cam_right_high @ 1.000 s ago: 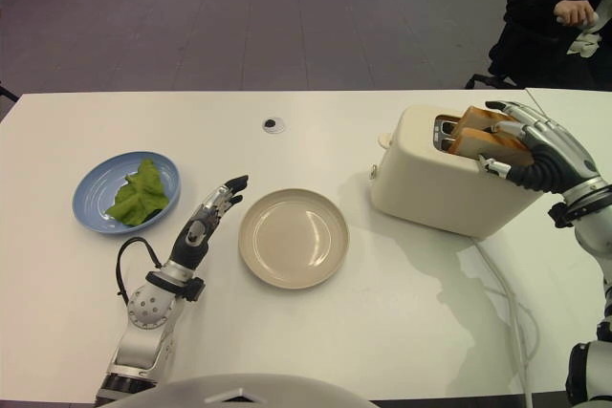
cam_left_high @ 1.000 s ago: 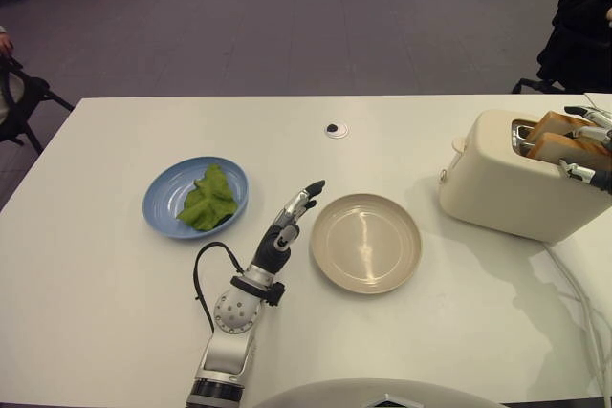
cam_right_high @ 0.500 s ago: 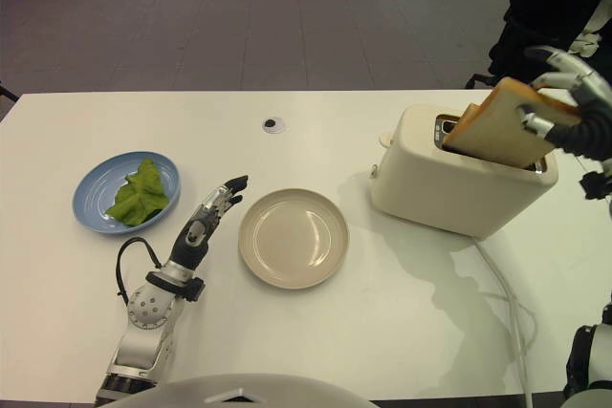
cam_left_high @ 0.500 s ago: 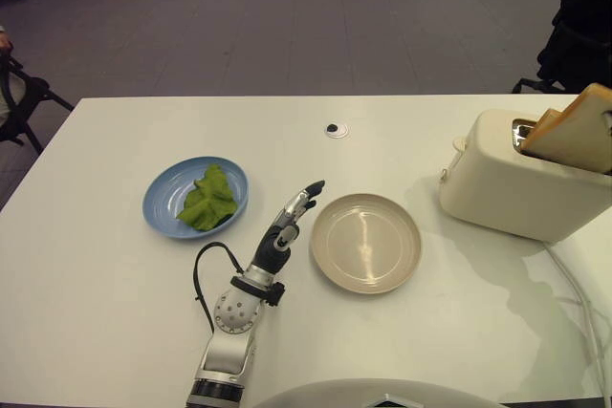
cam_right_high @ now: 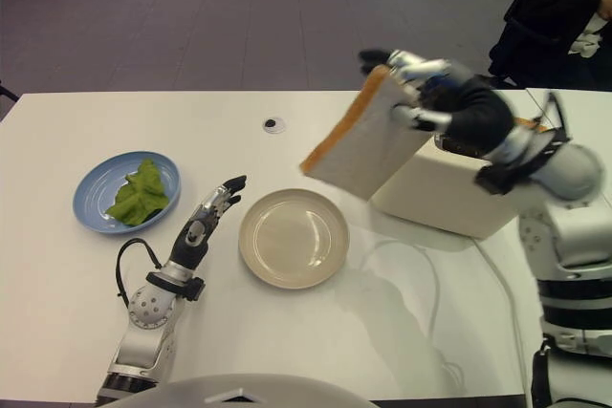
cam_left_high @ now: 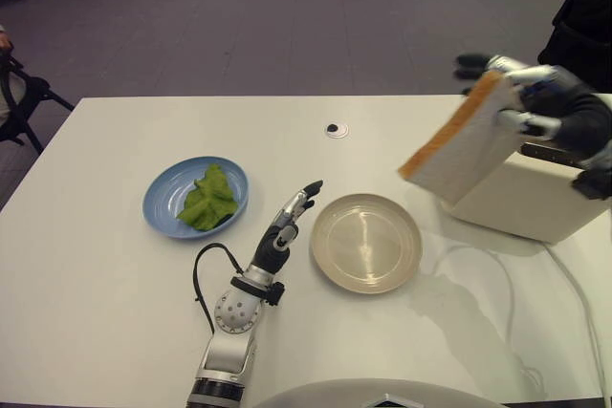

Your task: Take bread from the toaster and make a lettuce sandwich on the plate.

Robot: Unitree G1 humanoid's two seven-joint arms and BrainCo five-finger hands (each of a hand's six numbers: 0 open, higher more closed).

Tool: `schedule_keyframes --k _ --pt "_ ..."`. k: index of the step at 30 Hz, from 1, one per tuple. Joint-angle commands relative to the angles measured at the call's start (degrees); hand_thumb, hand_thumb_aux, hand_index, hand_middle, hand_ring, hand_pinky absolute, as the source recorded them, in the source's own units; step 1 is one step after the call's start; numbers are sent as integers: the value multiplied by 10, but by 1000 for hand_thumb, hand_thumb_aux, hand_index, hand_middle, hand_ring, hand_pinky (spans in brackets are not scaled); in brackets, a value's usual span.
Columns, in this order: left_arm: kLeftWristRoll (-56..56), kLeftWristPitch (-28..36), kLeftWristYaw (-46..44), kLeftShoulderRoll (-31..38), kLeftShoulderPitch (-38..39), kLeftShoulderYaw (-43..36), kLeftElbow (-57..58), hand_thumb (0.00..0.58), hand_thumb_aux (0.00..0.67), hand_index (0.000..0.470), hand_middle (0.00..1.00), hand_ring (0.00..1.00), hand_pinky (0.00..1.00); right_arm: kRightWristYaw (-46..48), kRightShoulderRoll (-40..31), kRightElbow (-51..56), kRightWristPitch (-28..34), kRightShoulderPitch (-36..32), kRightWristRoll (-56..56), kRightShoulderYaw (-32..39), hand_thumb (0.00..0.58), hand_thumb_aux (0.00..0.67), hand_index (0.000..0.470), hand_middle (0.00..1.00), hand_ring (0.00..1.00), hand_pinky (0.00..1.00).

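Bright, even light from above falls on the white surface (cam_left_high: 115,312). A soft shadow lies at lower right, beneath the right hand (cam_right_high: 459,107) and bread (cam_right_high: 359,145), both smeared. The plate (cam_left_high: 366,242) shows a pale sheen. The floor (cam_left_high: 287,26) at the top is dimmer.

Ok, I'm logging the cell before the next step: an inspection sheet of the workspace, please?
Surface: white table.
Job's things: bread slice tilted in the air beside the toaster; beige plate bare; lettuce on blue plate.
Clutter: small round port on the table.
Hands: right hand shut on the bread slice; left hand open, resting beside the beige plate.
Cables: white cord by the toaster; black cable looped at the left wrist.
Surroundings: dark floor; chair at far left.
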Motion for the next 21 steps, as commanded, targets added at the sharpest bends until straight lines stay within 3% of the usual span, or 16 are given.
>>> schedule_keyframes --k 1,8,9,10,11,12,21 --pt "2 1 0 2 -1 0 4 0 0 0 0 0 0 -4 61 41 48 23 -97 88 580 670 470 0 0 0" --pt "0 2 -1 5 6 1 -6 0 0 0 0 0 0 0 143 134 -2 23 -247 140 580 670 470 0 0 0" --pt "0 2 -1 5 6 1 -6 0 0 0 0 0 0 2 150 135 -7 23 -257 141 574 604 424 0 0 0" --pt "0 2 -1 5 6 1 -6 0 0 0 0 0 0 2 156 134 -11 23 -265 139 466 373 262 0 0 0" --pt "1 2 -1 5 6 1 -6 0 0 0 0 0 0 3 163 131 -15 22 -267 135 148 92 65 0 0 0" --pt "0 3 -2 6 7 1 -7 0 0 0 0 0 0 7 169 121 -9 24 -259 128 0 0 0 0 0 0" --pt "-6 -4 -1 12 7 15 -16 0 0 0 0 0 0 -2 196 96 -15 29 -272 85 0 0 0 0 0 0"
